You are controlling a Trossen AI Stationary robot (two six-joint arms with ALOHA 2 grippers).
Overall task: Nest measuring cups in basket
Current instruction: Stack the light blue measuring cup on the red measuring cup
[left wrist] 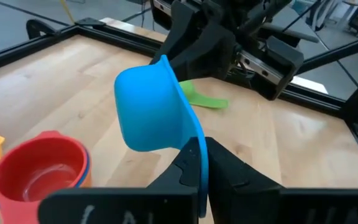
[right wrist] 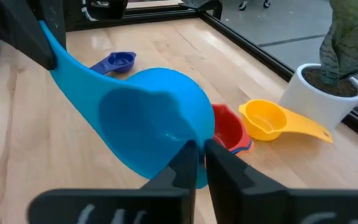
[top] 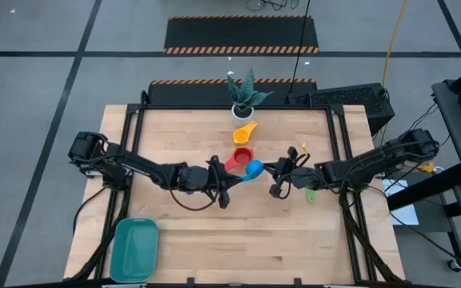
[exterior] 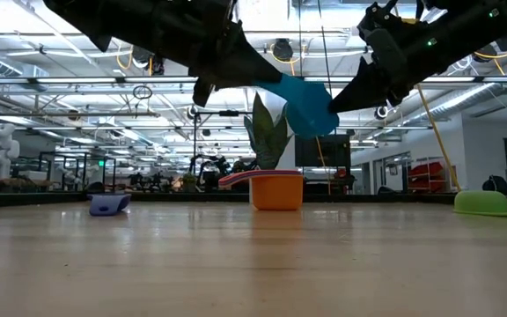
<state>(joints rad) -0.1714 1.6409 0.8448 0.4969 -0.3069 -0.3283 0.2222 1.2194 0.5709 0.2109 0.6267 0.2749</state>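
Light blue cup (top: 253,168) sits clamped between our left gripper (top: 232,178) and right gripper (top: 272,170); uneven release could drop it.

A plant (top: 247,90) in a white pot (top: 241,111) is standing at the far edge of the wooden table (top: 190,232), about midway along it. Behind the table, black mats edged with orange-and-black stripes (top: 241,50) are lying on the grey floor (top: 38,88). A black box-like object is sitting near the table's far right corner.
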